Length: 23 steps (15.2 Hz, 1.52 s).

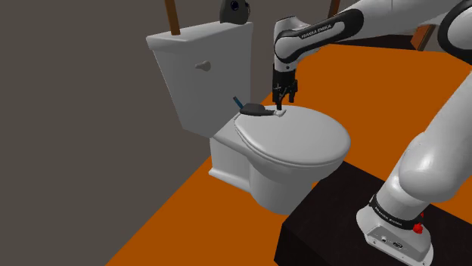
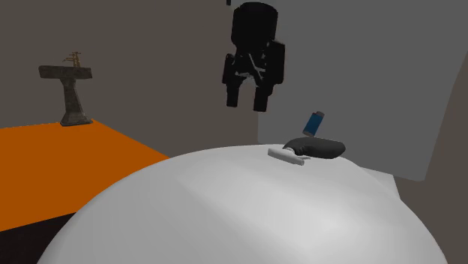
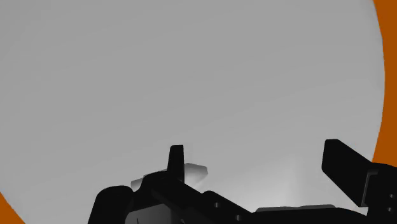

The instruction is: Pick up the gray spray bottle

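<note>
Spray bottle [image 1: 257, 111] lies on its side on the toilet lid [image 1: 302, 140], close to the tank. In the shoulder view its long axis runs left-right, blue cap at the left. Gripper [image 1: 285, 98] hovers just above the right end, jaws apart and empty.

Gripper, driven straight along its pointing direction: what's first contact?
Probably the toilet lid, right beside the pale end of the spray bottle: the open gripper points down there. It might clip that pale end first; depth is unclear.
</note>
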Available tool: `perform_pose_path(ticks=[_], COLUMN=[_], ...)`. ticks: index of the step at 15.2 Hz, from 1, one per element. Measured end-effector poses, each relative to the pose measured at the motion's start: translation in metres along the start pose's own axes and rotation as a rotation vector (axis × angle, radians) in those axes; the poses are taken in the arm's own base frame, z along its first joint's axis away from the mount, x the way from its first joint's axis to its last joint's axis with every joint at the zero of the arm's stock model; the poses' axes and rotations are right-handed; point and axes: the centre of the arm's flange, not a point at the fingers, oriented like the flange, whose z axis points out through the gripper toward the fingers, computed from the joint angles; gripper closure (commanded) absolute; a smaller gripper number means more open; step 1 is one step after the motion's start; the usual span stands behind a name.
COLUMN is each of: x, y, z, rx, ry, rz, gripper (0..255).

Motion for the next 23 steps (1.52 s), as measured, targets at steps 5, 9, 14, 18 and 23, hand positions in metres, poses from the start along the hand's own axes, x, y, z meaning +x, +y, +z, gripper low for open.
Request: perform_pose_path(ticks=[5,9,14,18,23], x=[0.061,0.112,0.133,0.137,0.137], y=[0.007,0.012,0.015,0.015,0.016], z=[0.017,0.031,0.055,0.074,0.078], rx=[0.016,0.029,0.034,0.034,0.034], ry=[0.014,0.026,0.030,0.030,0.030], rz=[-0.011,-0.019,-0.023,-0.023,-0.024], gripper=[0,0,0,0,255])
